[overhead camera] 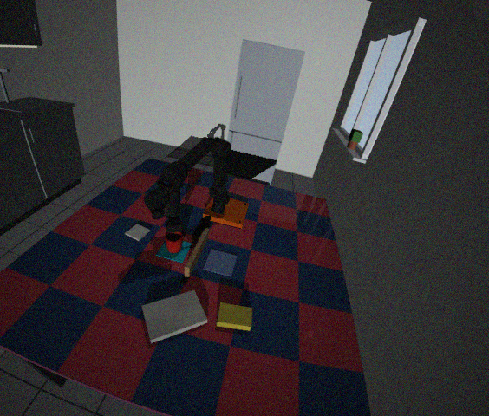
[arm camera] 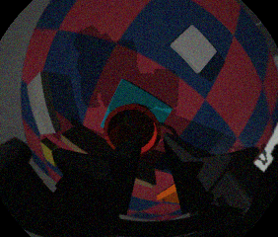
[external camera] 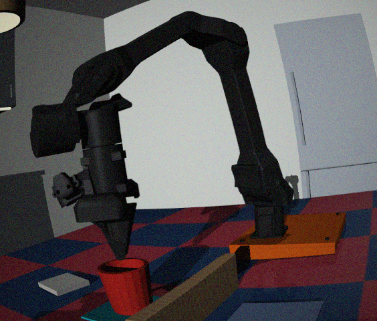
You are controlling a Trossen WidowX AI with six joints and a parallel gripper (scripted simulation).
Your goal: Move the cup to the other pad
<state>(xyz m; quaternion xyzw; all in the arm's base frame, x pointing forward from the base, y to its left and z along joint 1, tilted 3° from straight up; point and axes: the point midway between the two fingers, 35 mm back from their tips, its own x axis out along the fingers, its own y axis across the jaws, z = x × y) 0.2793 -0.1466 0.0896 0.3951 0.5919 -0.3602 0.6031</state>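
Note:
A red cup (overhead camera: 173, 244) (external camera: 126, 286) (arm camera: 131, 128) stands upright on a teal pad (overhead camera: 182, 256) (external camera: 99, 315) (arm camera: 135, 95). Its inside is dark and I cannot make out marbles. My gripper (overhead camera: 174, 231) (external camera: 121, 256) (arm camera: 153, 136) hangs straight down just above the cup's rim, with its fingers closed and holding nothing. A blue-grey pad (overhead camera: 220, 263) (external camera: 278, 309) lies to the right of the cup, beyond a wooden bar (overhead camera: 196, 252) (external camera: 195, 293).
The arm stands on an orange base plate (overhead camera: 236, 212) (external camera: 306, 235) behind the pads. A small grey slab (overhead camera: 137, 231) (external camera: 63, 283) (arm camera: 193, 46) lies left of the cup. A large grey block (overhead camera: 173, 315) and a yellow block (overhead camera: 234, 316) lie nearer the front.

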